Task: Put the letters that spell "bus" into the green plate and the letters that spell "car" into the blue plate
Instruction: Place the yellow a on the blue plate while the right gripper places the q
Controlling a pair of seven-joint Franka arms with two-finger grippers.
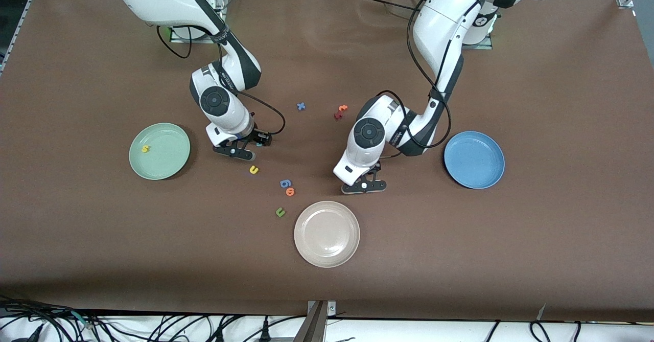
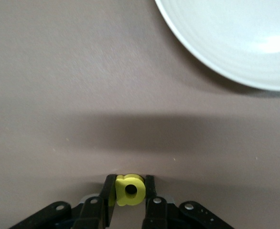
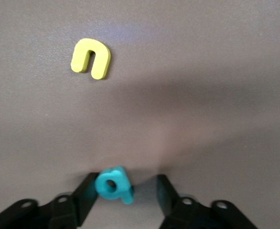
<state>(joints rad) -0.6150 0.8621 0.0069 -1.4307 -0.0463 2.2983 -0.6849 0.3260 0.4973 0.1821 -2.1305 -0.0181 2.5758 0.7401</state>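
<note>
My left gripper [image 1: 364, 184] [image 2: 129, 180] is down at the table just off the off-white plate's rim, shut on the yellow "a" [image 2: 130, 190]. My right gripper [image 1: 239, 152] [image 3: 125, 183] is low beside the green plate [image 1: 168, 154], open around the teal "b" [image 3: 112, 184]. One finger touches the "b" and the other stands clear of it. The yellow "u" [image 1: 253, 169] [image 3: 91, 58] lies on the table close by. The yellow "s" [image 1: 145, 149] lies in the green plate. The blue plate [image 1: 474, 159] holds nothing. The teal letters of "car" are out of view.
The off-white plate [image 1: 327, 233] [image 2: 235, 43] sits nearest the front camera. A blue "g" [image 1: 285, 183], an orange letter [image 1: 290, 191] and a dark green "u" [image 1: 280, 211] lie between the grippers. A blue "x" [image 1: 301, 106] and orange and red letters [image 1: 341, 111] lie nearer the bases.
</note>
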